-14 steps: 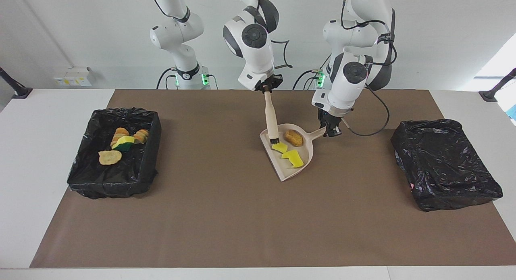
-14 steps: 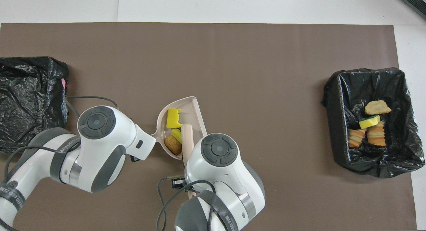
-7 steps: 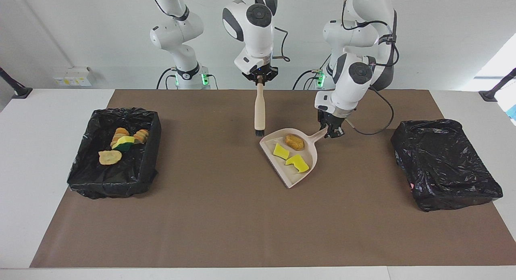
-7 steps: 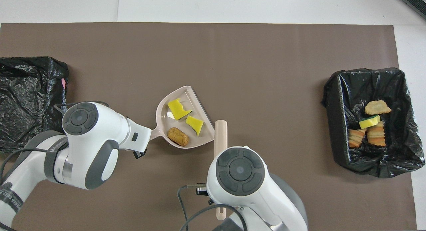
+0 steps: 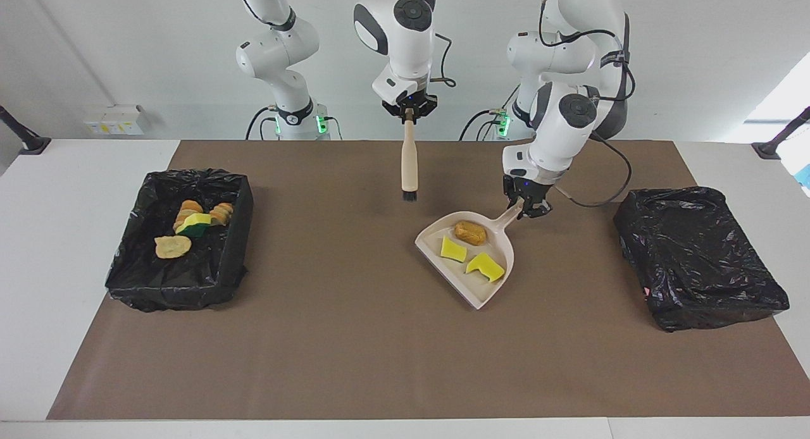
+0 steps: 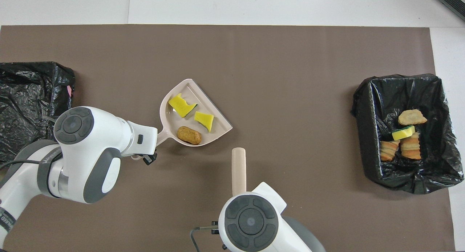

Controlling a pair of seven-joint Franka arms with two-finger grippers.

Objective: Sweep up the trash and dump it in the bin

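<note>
Dustpan loaded with three scraps, brush lifted clear.

The left claw [image 5: 526, 209] grips the handle of the beige plastic dustpan [image 5: 490, 288], which carries two bright yellow sponge scraps [image 5: 453, 250] and one tan-brown crumbly scrap [image 5: 470, 232]. The right claw [image 5: 409, 112] is clamped on the top of a beige wooden-handled brush with black bristles [image 5: 409, 167], which hangs upright over the brown mat [image 5: 354, 338] beside the dustpan. Four more scraps [image 5: 190, 227] lie in the open black-lined bin [image 5: 136, 278], well apart from the dustpan toward the right arm's end of the surface.
</note>
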